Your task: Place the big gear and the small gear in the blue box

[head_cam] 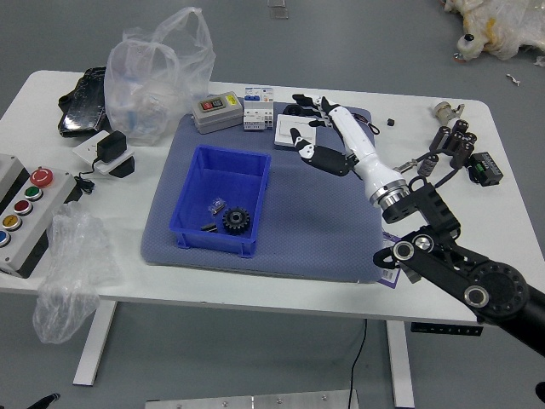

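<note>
blue box [209,241] | black gear [237,221] inside | right hand [359,149] empty, fingers spread

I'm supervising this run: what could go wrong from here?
The open right robot hand hangs high above the table, clear of the white case. In the blue box only one gear is clear; the black piece beside it might not be the second, so stopping could be premature.
</note>
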### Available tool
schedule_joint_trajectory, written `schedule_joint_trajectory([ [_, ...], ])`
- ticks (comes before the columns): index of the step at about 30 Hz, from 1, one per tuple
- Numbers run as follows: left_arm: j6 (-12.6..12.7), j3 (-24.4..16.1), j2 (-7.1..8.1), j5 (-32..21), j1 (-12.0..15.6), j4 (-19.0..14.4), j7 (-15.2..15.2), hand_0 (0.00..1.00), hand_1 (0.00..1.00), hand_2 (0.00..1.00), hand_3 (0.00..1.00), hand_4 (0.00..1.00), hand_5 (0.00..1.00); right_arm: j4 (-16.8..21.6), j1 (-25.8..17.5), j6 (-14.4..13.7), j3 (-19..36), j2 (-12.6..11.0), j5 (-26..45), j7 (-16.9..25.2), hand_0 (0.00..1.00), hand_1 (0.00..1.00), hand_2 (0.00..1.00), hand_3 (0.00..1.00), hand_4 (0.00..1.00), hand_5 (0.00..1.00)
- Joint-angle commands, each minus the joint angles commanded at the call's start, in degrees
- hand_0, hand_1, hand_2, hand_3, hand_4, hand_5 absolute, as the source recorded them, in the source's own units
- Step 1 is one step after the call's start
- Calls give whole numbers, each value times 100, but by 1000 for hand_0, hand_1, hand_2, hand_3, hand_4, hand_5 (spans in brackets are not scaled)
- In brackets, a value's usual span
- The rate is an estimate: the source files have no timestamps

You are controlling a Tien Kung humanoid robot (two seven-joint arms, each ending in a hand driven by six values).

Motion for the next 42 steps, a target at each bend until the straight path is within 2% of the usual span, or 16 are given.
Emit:
schedule_joint_trajectory([
  [1, 0, 11, 0, -12, -2, 3, -10, 652, 566, 564, 725, 748, 679, 15, -108, 72, 143, -14, 172, 144, 805, 757, 787, 761, 724, 485],
  [2, -2, 35, -5, -37, -9, 9, -31, 653, 567, 565, 725, 747, 677, 48, -262, 180, 335, -35, 395, 330, 808, 754, 795, 806, 907, 796],
  [7, -11, 158, -34, -176, -36, 33, -120, 653, 567, 565, 725, 747, 677, 174, -1000, 597, 1197, -102, 1370, 1089, 808, 754, 795, 806, 907, 796],
  [8, -12, 170, -38, -194, -39, 36, -128, 654, 594, 572, 725, 748, 679, 180, -1147, 640, 1362, -111, 1539, 1221, 829, 758, 796, 807, 998, 998],
  [13, -13, 211, -42, -247, -56, 45, -157, 654, 594, 572, 725, 748, 679, 149, -1707, 721, 2050, -131, 2173, 1585, 829, 758, 796, 807, 998, 998],
  [18, -21, 298, -39, -331, -102, 62, -220, 653, 598, 578, 725, 747, 678, 166, -1800, 720, 2518, -114, 2308, 1634, 835, 766, 799, 796, 998, 998],
  [30, -55, 334, -43, -363, -98, 75, -222, 658, 634, 628, 725, 749, 678, 273, -1907, 717, 2985, -144, 2261, 1626, 844, 770, 798, 772, 998, 998],
  [42, -60, 408, -52, -419, -125, 88, -275, 658, 638, 629, 724, 750, 678, 268, -1940, 721, 3060, -130, 2304, 1619, 843, 769, 791, 749, 998, 998],
])
